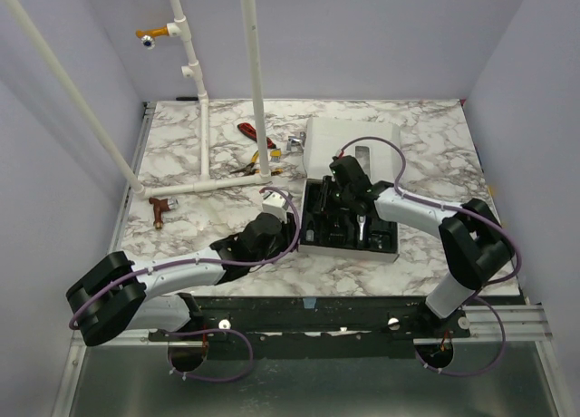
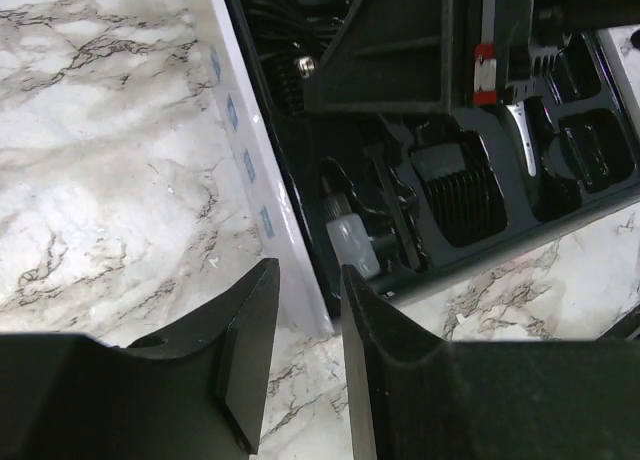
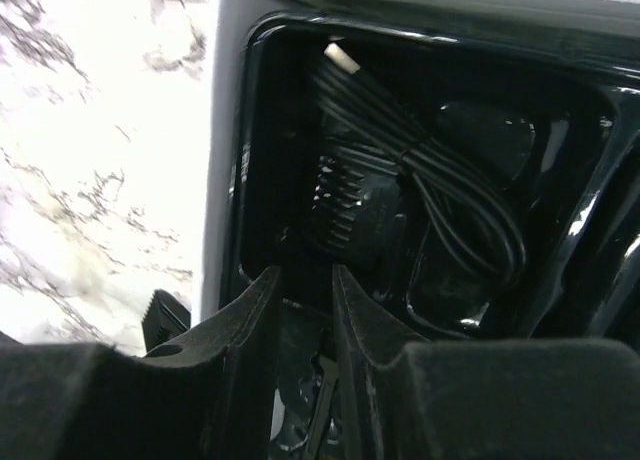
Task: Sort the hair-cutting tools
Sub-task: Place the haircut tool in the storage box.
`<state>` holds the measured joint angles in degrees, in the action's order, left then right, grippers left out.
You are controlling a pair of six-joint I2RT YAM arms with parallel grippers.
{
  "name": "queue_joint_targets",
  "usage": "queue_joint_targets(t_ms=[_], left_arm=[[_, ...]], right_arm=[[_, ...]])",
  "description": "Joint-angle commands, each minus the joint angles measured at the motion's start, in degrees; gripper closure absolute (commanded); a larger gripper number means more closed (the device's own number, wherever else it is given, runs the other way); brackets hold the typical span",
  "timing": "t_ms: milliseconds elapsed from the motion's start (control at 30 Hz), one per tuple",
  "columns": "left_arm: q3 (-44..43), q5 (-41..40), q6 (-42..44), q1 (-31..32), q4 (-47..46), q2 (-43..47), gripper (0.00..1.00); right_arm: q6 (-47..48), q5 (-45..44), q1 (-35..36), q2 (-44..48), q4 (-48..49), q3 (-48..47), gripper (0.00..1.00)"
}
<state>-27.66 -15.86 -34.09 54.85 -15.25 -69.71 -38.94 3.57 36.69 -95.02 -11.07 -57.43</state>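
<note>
left gripper (image 2: 308,277) hovers at the white case (image 2: 243,160) edge, jaws a little apart, gripping nothing. right gripper (image 3: 304,276) hangs over the black tray (image 3: 243,180), fingers slightly parted, empty. clipper guards (image 2: 460,195) sit in its compartments.

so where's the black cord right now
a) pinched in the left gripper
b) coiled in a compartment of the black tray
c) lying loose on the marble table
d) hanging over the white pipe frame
b, the right wrist view shows the black cord looped up inside a compartment of the black tray.
</note>
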Motion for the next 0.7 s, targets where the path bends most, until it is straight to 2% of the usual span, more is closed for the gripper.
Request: queue_joint_targets(t_ms=[0, 233, 567, 667], left_arm=[[-0.86, 1.91, 0.96, -0.42, 0.47, -0.12, 0.67], [1.03, 0.81, 0.69, -0.53, 1.04, 2.25, 0.67], [4.67, -0.25, -0.28, -0.53, 1.2, 6.26, 0.67], [5.36, 0.25, -0.1, -0.53, 0.59, 6.95, 0.67]], right_arm=[[0.88, 3.38, 0.42, 1.77, 0.13, 5.66, 0.71], [0.61, 4.73, 0.75, 8.05, 1.67, 14.34, 0.71], [0.32, 5.3, 1.63, 16.79, 0.26, 20.51, 0.71], [-0.44, 2.51, 1.64, 19.26, -2.0, 20.72, 0.65]])
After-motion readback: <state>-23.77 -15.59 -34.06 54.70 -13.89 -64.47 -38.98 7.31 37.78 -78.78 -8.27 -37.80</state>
